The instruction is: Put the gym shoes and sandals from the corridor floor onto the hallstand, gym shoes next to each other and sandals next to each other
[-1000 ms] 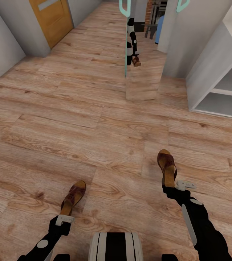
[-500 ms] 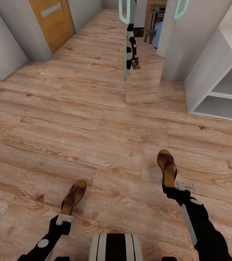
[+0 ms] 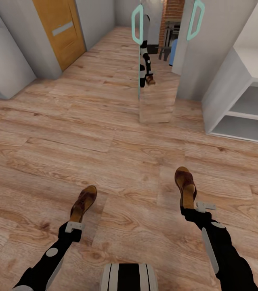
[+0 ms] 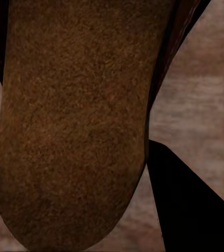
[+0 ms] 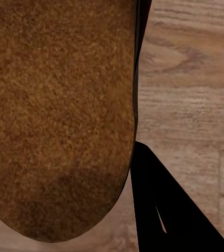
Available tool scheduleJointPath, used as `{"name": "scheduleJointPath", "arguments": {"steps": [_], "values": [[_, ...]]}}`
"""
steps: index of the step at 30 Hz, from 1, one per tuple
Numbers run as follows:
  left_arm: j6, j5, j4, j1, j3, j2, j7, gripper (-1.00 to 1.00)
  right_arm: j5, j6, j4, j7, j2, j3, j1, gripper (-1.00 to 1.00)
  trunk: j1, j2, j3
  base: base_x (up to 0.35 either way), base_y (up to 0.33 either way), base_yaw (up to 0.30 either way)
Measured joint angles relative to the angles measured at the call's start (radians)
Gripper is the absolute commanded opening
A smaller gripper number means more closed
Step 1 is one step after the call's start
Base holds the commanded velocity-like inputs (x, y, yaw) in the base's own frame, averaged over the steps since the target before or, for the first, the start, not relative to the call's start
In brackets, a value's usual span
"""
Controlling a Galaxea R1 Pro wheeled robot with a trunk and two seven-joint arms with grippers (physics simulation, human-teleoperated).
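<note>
Two sandals: the left hand [image 3: 74,224] grips the left sandal [image 3: 83,203] by its heel, the right hand [image 3: 193,209] grips the right sandal [image 3: 185,186], both toes pointing forward.

- sandals [image 3: 83,203] [image 3: 185,186]: dark brown straps, tan footbeds
- corridor floor [image 3: 104,133]: light brown wood grain
- hallstand [image 3: 242,105]: light grey
- door [image 3: 62,30]: orange-brown
- arms [image 3: 221,250]: black
</note>
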Motion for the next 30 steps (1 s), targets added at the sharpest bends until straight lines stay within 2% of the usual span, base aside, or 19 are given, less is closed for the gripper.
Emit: {"name": "scheduleJointPath", "arguments": {"steps": [4,7,12,13,14,16,18,21,22,23,24,25,30], "values": [[0.095,0.001,-0.105,-0.001,0.0,-0.008,0.0,-1.0,0.001,0.0,0.0,0.0,0.0,0.0,0.0,-1.0,-0.002,0.001,0.015,0.0,0.0,0.0],[0.17,0.004,-0.216,-0.001,0.003,-0.01,0.002,-1.0,0.006,0.0,0.0,-0.004,0.003,0.001,0.0,-1.0,-0.003,0.002,0.027,0.0,0.0,0.0],[0.271,0.026,-0.277,-0.001,0.005,-0.01,0.004,-1.0,0.008,0.0,0.001,-0.005,0.006,0.002,0.0,-1.0,-0.005,0.003,0.046,0.0,0.0,0.0],[0.292,0.035,-0.295,-0.001,0.005,-0.01,0.004,-1.0,0.008,0.0,0.001,-0.005,0.006,0.002,0.0,-1.0,-0.006,0.003,0.05,0.0,0.0,0.0],[0.339,0.062,-0.355,-0.001,0.005,-0.011,0.005,-1.0,0.007,0.0,0.002,-0.006,0.006,0.005,0.0,-1.0,-0.006,0.003,0.054,0.0,0.0,0.0],[0.374,0.086,-0.402,-0.001,0.004,-0.012,0.004,-1.0,0.008,0.0,0.002,-0.006,0.006,0.006,0.0,-1.0,-0.007,0.004,0.062,0.0,0.0,0.0],[0.435,0.133,-0.494,-0.001,0.003,-0.021,0.004,-1.0,0.008,0.0,0.001,-0.006,0.006,0.007,0.0,-1.0,-0.008,0.004,0.07,0.0,0.0,0.0],[0.468,0.165,-0.589,-0.001,0.003,-0.035,0.003,-1.0,0.008,0.0,0.001,-0.006,0.006,0.006,0.0,-1.0,-0.01,0.005,0.081,0.0,0.0,0.0],[0.474,0.169,-0.613,-0.001,0.002,-0.037,0.003,-1.0,0.008,0.0,0.001,-0.006,0.006,0.006,0.0,-1.0,-0.01,0.005,0.085,0.0,0.0,0.0],[0.483,0.178,-0.672,-0.001,0.0,-0.043,0.002,-1.0,0.008,0.0,0.001,-0.005,0.006,0.006,0.0,-1.0,-0.01,0.005,0.09,0.0,0.0,0.0],[0.503,0.187,-0.796,0.005,-0.001,-0.049,0.003,-1.0,0.006,0.0,-0.001,-0.002,0.006,0.005,0.0,-1.0,-0.011,0.006,0.095,0.0,0.0,0.0],[0.514,0.19,-0.846,0.008,-0.001,-0.052,0.003,-1.0,0.005,0.0,-0.001,-0.001,0.006,0.005,0.0,-1.0,-0.011,0.006,0.101,0.0,0.0,0.0],[0.588,0.192,-0.887,0.015,-0.001,-0.056,0.003,-1.0,0.005,0.0,-0.001,-0.002,0.006,0.007,0.0,-1.0,-0.013,0.007,0.128,0.0,0.0,0.0]]}}
